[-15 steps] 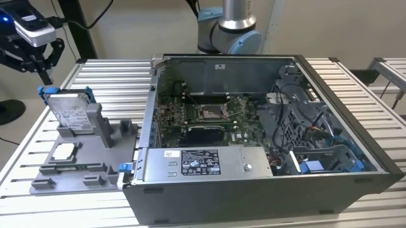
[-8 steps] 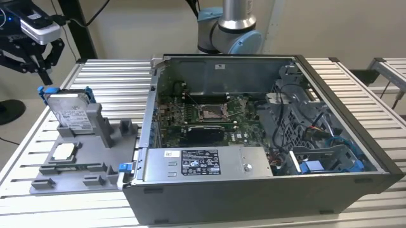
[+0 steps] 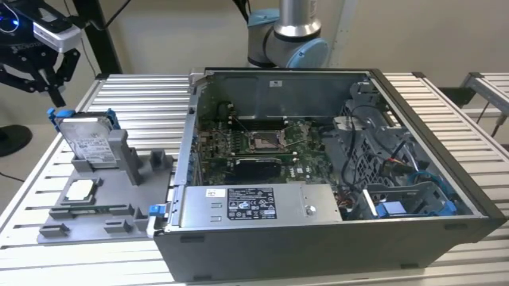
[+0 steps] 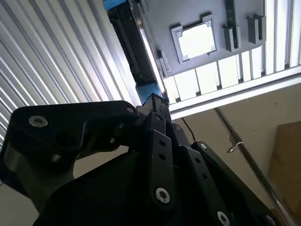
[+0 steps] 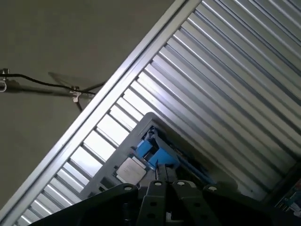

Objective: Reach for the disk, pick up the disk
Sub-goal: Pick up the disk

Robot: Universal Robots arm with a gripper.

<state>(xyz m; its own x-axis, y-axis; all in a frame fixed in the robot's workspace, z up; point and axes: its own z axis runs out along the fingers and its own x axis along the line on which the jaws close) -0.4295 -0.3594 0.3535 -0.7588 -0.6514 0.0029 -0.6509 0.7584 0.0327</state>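
My gripper [image 3: 47, 95] hangs above the left top corner of the disk [image 3: 86, 142], near the blue frame's upper edge. From the exterior view I would say there is a small gap between them, but the angle is poor. I cannot tell whether the gripper is released or clenched; it holds nothing.

The disk stands on edge and leans slightly in a grey fixture [image 3: 95, 217] on the slatted bench [image 3: 135, 95], with its labelled face toward the camera. In the second wrist view I look down along the disk's narrow top edge [image 4: 134, 47], with the blue frame end just beyond my gripper.

A grey post of the fixture touches the disk on the exterior view's right. Farther that way the open computer case [image 3: 318, 235] rises with its side wall well apart from the disk. Bare bench slats lie behind the disk and to the exterior view's left. A small square chip [image 3: 80, 190] lies flat in the fixture in front of the disk.
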